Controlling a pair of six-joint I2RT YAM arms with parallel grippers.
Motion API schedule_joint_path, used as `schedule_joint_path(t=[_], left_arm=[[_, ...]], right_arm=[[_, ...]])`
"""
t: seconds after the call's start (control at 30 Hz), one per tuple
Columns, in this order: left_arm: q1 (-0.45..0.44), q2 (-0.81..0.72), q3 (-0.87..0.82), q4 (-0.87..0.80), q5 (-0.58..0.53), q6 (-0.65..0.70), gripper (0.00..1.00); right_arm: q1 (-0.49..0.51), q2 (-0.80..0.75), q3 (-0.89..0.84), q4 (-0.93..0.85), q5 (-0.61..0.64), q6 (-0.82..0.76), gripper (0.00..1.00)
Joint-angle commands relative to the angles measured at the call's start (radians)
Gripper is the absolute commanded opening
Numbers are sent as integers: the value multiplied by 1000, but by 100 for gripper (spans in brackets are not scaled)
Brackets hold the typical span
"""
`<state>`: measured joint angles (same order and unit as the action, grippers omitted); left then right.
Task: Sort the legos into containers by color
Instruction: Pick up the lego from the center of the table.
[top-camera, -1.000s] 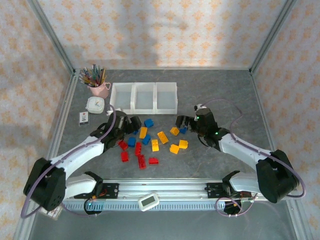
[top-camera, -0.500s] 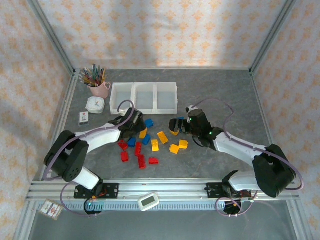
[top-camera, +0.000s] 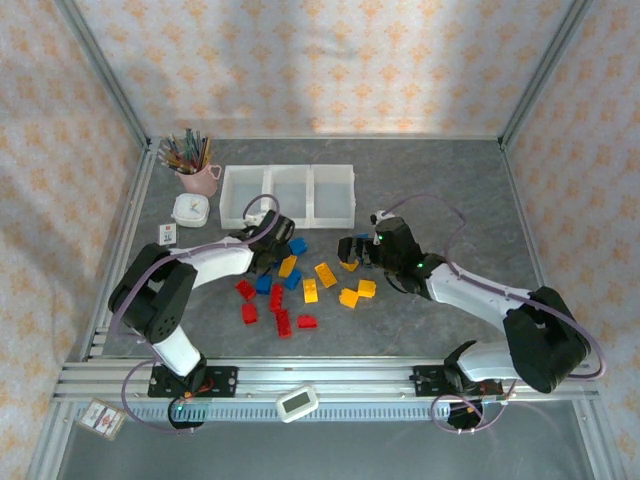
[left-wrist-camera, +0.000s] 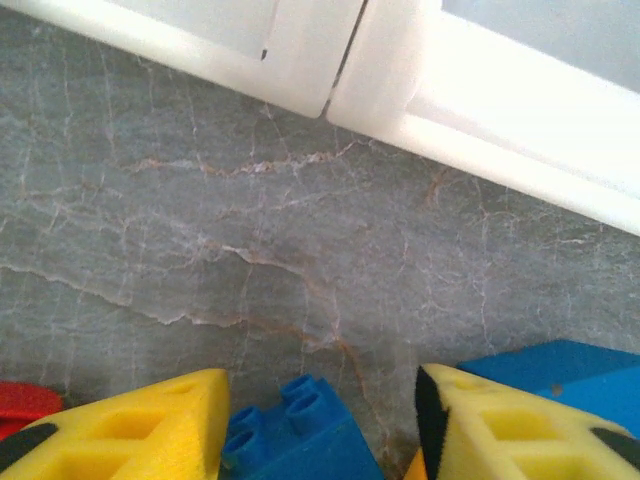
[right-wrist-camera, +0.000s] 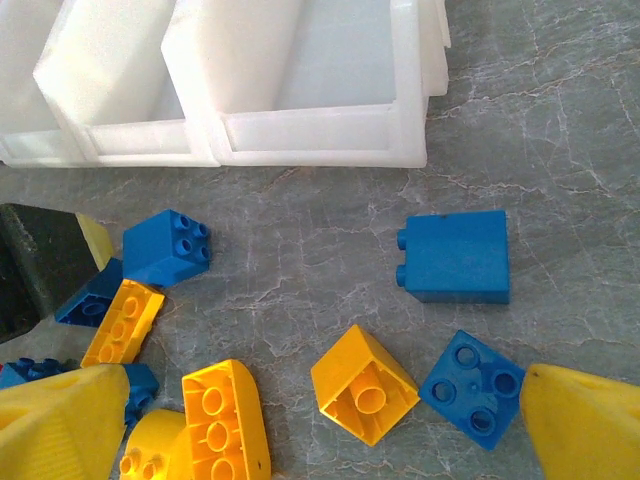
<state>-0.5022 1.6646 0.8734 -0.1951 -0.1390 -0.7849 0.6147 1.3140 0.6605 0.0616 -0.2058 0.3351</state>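
Note:
Blue, red (top-camera: 283, 322) and yellow (top-camera: 326, 274) legos lie scattered on the grey table in front of the containers (top-camera: 288, 195), three joined white bins. My left gripper (top-camera: 272, 247) is low at the left of the pile. In the left wrist view its yellow fingers (left-wrist-camera: 130, 435) stand either side of a small blue brick (left-wrist-camera: 300, 435), with a gap on the right side. My right gripper (right-wrist-camera: 325, 400) hangs wide open over an upturned yellow brick (right-wrist-camera: 363, 384), with a blue brick (right-wrist-camera: 470, 385) beside it.
A pink cup of pencils (top-camera: 197, 170), a white clock (top-camera: 190, 208) and a small card (top-camera: 167, 234) stand left of the bins. The bins' front wall (left-wrist-camera: 480, 110) lies just beyond my left fingers. Another blue brick (right-wrist-camera: 455, 255) lies on its side near the right bin.
My left arm has reached forward toward the bins and its jaws have narrowed around the blue brick. My right gripper shifted left over the yellow bricks and stayed wide open.

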Motion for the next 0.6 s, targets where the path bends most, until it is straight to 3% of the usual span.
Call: schedule_joint_path(t=[0.0,0.23,0.57], left_arm=[[-2,14,20,-35,-49,9,50],[-2,41,15,-28,3,5,52],[-2,4,8,-40,-57,-10,35]], right_arm=[[2,7,31,-16,27,-19,100],[2,11,48,-23,29,-25,100],[2,-4,58,-31,24,-26,100]])
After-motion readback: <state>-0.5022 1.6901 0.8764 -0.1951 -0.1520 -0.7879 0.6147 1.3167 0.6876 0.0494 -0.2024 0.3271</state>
